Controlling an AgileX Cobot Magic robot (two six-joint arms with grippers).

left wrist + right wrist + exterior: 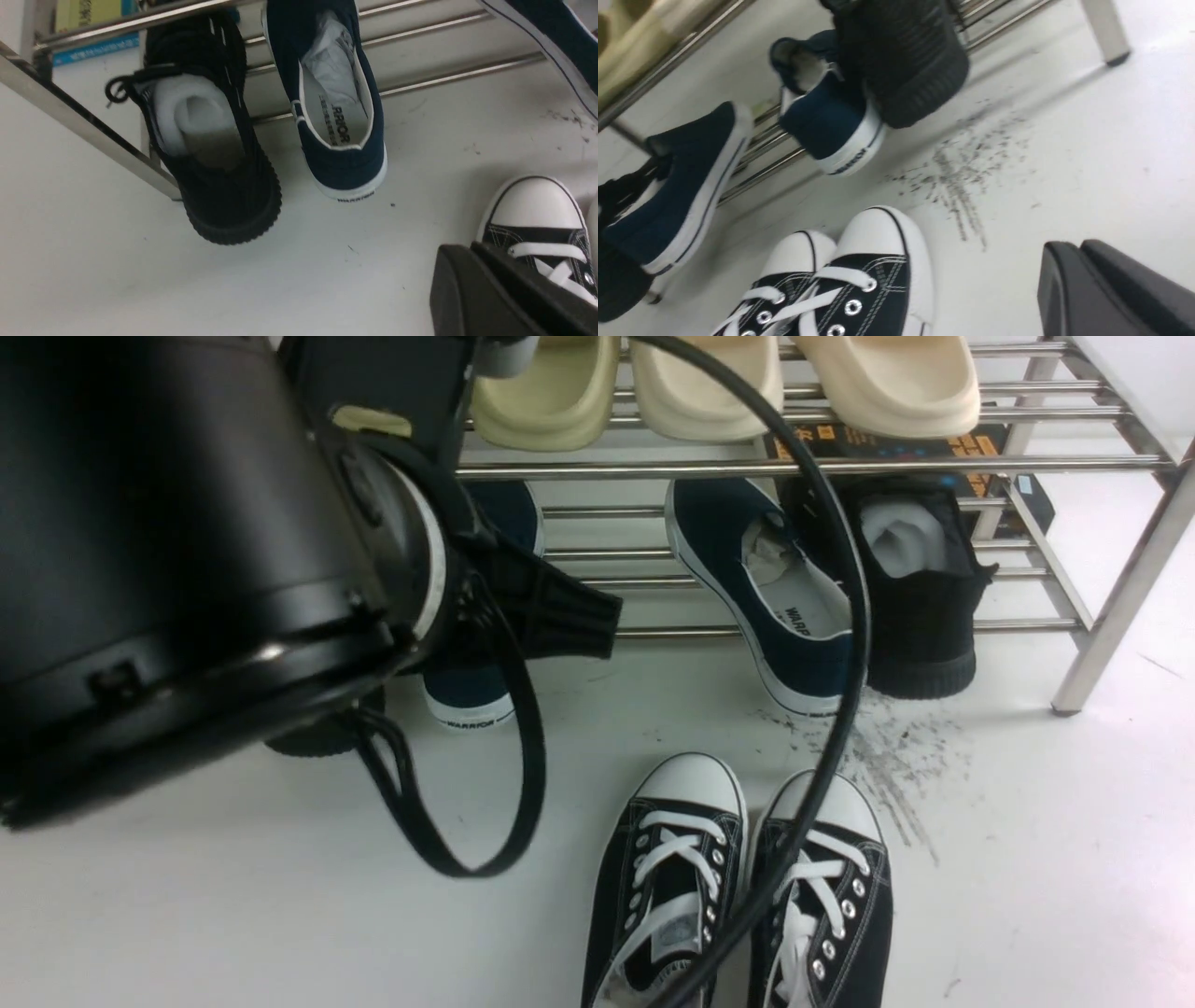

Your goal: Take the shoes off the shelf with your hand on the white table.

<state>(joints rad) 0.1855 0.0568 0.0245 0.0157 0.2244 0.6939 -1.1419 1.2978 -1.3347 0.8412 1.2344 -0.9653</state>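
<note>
Black canvas white-laced sneakers (681, 887) pointed toes-first at the shiny steel rack (803, 467). The left gripper (462, 261), closed and empty, hovered beside them. The right gripper was shut.

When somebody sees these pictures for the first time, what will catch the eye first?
The bulky black left arm fills the front view's upper left. A pair of black lace-up sneakers with white toe caps stands side by side on the white table, before the steel shelf.
</note>
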